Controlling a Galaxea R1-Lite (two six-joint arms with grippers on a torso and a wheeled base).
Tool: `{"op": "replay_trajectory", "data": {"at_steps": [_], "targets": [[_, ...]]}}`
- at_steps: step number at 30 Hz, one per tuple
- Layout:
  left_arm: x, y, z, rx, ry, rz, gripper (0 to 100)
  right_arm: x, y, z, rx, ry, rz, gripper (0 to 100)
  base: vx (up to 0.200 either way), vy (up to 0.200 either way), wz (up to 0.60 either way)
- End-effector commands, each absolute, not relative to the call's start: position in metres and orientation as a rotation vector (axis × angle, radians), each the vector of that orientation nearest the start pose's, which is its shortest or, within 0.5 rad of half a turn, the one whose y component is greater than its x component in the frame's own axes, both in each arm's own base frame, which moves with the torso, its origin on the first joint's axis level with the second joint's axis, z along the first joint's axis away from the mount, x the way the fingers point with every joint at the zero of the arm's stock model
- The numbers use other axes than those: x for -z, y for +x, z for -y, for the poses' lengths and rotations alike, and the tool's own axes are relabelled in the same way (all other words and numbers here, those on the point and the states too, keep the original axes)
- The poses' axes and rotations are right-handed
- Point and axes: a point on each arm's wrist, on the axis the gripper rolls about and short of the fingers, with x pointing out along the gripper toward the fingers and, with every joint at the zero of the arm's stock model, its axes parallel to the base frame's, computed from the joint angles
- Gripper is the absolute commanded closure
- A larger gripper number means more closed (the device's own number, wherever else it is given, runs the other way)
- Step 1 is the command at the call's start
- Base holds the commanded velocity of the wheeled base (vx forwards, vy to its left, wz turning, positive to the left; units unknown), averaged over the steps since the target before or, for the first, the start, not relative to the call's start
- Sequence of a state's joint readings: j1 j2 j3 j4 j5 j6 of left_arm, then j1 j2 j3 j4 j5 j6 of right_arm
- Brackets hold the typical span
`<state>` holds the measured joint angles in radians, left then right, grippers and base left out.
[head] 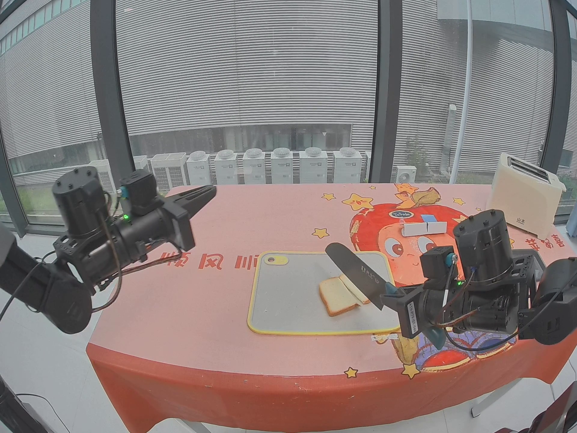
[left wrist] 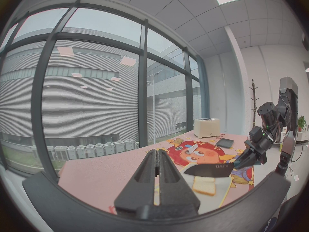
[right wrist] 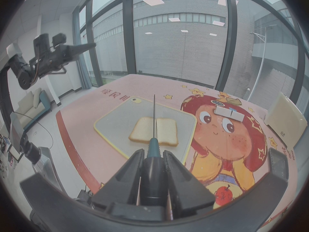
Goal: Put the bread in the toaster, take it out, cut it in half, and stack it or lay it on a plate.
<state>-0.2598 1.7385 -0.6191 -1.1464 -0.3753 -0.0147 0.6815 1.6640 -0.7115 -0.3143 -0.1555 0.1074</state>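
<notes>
bread (head: 336, 296): one pale slice, cut in two, flat on the right half of the cutting board (head: 288, 296).

cutting board: grey with a yellow rim, on the table (head: 198, 326) near the front edge, about midway along it.

knife (head: 357, 272): dark blade, edge downward. from my right wrist camera it lines up along the middle of the slice. i cannot tell whether the edge touches the crust or hangs just above it.

right gripper (right wrist: 153, 155): pinching the knife handle between both fingers, positioned over the board's right front corner, blade pointing toward the far left.

left gripper (head: 201, 195): fingers pressed together with nothing between them, held in the air over the far left corner of the table, well apart from the board.

toaster (head: 524, 195): cream box, slots upward, standing at the far right corner of the table.

dark plate (left wrist: 224, 142): on the table just beside the toaster, toward the right edge.

white block (head: 424, 228): small, lying on the printed cartoon face, between the board and the toaster.
</notes>
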Motion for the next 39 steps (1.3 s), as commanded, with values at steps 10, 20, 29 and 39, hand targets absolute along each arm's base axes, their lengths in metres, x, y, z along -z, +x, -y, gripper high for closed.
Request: {"op": "replay_trajectory", "data": {"at_steps": [10, 20, 29, 39], "targets": [[-0.181, 0.187, 0.042, 0.465, -0.011, 0.059, 100, -0.125, 0.219, -0.171, -0.465, -0.173, -0.644, 100, 0.000, 0.000, 0.00], [-0.174, 0.144, 0.011, 0.315, -0.003, 0.088, 100, -0.114, 0.218, -0.172, -0.465, -0.191, -0.682, 100, 0.000, 0.000, 0.00], [-0.169, 0.120, 0.011, 0.320, -0.003, 0.110, 100, -0.108, 0.219, -0.174, -0.465, -0.201, -0.700, 100, 0.000, 0.000, 0.00], [-0.167, 0.106, 0.010, 0.315, -0.007, 0.126, 100, -0.108, 0.222, -0.168, -0.441, -0.195, -0.704, 100, 0.000, 0.000, 0.00]]}}
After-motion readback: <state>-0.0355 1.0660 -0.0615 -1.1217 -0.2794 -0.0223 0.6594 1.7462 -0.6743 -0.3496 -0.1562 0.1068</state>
